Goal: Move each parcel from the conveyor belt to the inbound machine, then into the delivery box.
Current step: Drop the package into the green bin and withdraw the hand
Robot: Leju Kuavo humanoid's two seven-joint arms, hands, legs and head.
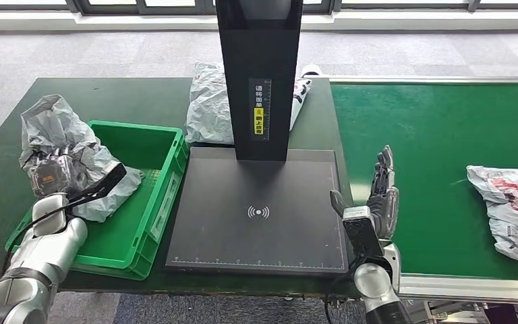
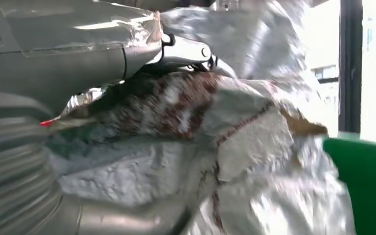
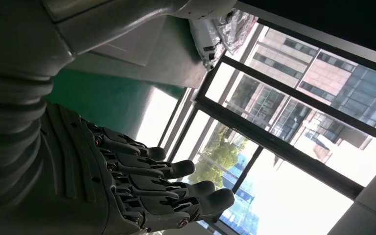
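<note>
Now that the left hand (image 1: 52, 177) has let go of a crumpled grey parcel (image 1: 57, 138) over the far-left corner of the green delivery box (image 1: 150, 196), the drop itself has just been made: the bag hangs over the rim, part of it sagging inside, and from where I stand I would say it is at the last step of its trip. The left wrist view shows the wrinkled plastic (image 2: 235, 161) pressed against the thumb, though the hand is open. The inbound machine (image 1: 260, 209), a black platform with a tall post, sits bare in the middle of the surface, ready for the next item. A second parcel (image 1: 209, 101) lies behind the post at the far side of the surface; whether it has been scanned I cannot tell. On the green conveyor belt (image 1: 432, 135) one more white and red parcel (image 1: 509, 209) waits near the right edge, well apart from the right hand (image 1: 381, 196), which stands upright between machine and belt with its fingers (image 3: 176, 188) straight and spread, holding nothing. So I judge one parcel nearly finished, and at least one on the belt left to go through both stops.
</note>
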